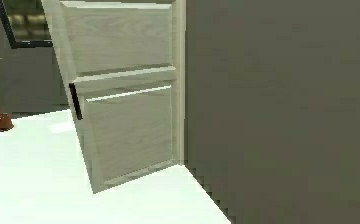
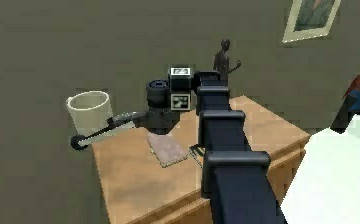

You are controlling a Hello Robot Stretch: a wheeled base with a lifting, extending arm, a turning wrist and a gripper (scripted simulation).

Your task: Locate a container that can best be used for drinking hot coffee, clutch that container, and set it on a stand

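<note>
A cream mug (image 2: 89,109) hangs at the far end of my gripper (image 2: 84,137), clear of the wooden stand (image 2: 134,183) below, so the gripper holds it. The mug is upright, above the stand's left corner, with the grey wall behind it. The dark arm (image 2: 226,150) reaches up across the stand's top from the arm side view's bottom edge. Its two white marker squares (image 2: 180,85) stand just right of the gripper's body.
A flat brownish pad (image 2: 169,149) lies on the stand and a dark statuette (image 2: 225,59) stands at its back. A framed picture (image 2: 313,18) hangs on the wall. In the forward view, a white panelled door (image 1: 128,90) stands ajar beside a grey wall (image 1: 278,100); a small potted plant (image 1: 2,121) sits left.
</note>
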